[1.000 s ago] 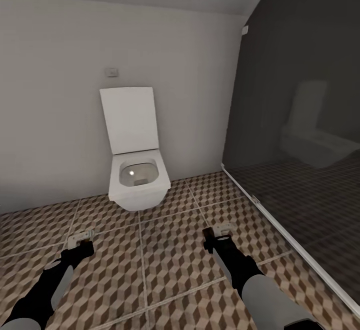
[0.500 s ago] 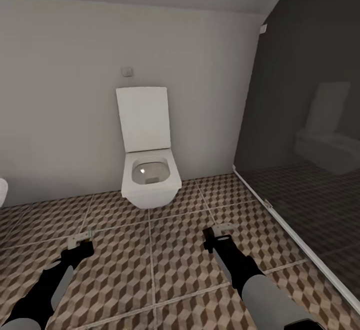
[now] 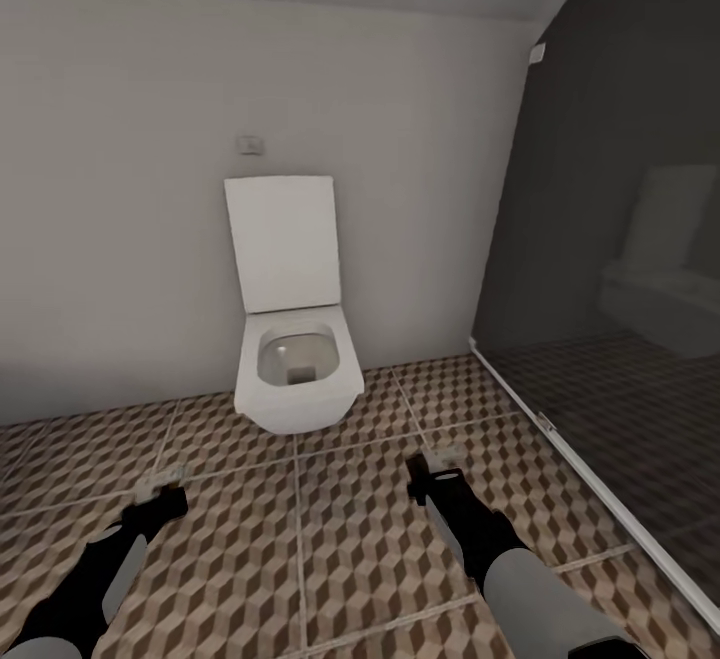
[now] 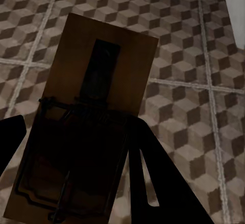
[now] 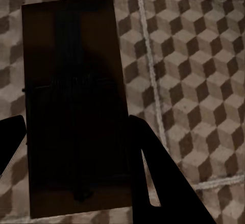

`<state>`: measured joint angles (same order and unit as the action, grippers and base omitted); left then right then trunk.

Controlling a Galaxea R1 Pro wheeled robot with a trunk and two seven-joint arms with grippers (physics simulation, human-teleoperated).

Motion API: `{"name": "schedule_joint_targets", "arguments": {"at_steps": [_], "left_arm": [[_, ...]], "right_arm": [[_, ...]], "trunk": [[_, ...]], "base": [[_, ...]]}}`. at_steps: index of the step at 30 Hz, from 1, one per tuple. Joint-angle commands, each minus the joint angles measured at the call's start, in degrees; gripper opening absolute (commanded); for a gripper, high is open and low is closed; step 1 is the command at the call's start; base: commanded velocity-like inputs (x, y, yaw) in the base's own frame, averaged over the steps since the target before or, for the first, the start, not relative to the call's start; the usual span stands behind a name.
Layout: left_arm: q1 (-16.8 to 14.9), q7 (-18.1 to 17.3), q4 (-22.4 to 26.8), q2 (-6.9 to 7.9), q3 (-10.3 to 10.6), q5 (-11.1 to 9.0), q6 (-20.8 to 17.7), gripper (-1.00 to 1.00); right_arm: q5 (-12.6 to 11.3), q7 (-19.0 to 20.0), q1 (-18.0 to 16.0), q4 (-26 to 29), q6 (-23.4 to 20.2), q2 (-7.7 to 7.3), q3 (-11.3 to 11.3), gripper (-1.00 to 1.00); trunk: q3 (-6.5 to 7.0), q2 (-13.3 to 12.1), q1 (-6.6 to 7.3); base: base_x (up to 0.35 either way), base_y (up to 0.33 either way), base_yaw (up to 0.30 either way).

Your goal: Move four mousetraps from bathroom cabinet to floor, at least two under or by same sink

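Cube-patterned bathroom floor (image 3: 350,539) runs up to a white toilet (image 3: 295,379) and a dark glass screen (image 3: 620,269), and each arm carries a load. Left pincer (image 4: 76,147) is clamped on a mousetrap (image 4: 102,81), its long axis running straight out beyond the fingertips; right pincer (image 5: 76,147) grips a second mousetrap (image 5: 71,71) likewise. Floor lies directly beneath both, no sink in sight, so neither arm looks nearer.
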<state>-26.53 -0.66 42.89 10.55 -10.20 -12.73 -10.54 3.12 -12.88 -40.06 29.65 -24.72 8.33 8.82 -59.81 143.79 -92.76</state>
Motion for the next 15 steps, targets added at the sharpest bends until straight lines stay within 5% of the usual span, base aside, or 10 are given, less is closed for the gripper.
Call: {"name": "schedule_joint_targets", "arguments": {"at_steps": [1,10,15], "left_arm": [[-0.01,-0.13,0.06,-0.01,-0.10,-0.51,-0.36,-1.00],[-0.01,-0.13,-0.07,0.02,-0.17,-0.64,-0.30,-1.00],[-0.01,-0.13,-0.08,0.00,-0.17,-0.62,-0.28,-1.00]], "right_arm": [[0.13,-0.13,-0.02,0.09,-0.43,-0.04,0.19,-1.00],[0.13,-0.13,-0.02,0.10,-0.60,-0.11,0.15,-1.00],[0.13,-0.13,-0.02,0.23,-0.54,-1.00,-0.46,-1.00]], "trunk": [[-0.06,0.02,-0.02],[-0.06,0.02,-0.02],[-0.06,0.02,-0.02]], "base": [[0.319,0.000,0.000],[0.322,0.000,0.007],[0.323,0.000,0.171]]}}
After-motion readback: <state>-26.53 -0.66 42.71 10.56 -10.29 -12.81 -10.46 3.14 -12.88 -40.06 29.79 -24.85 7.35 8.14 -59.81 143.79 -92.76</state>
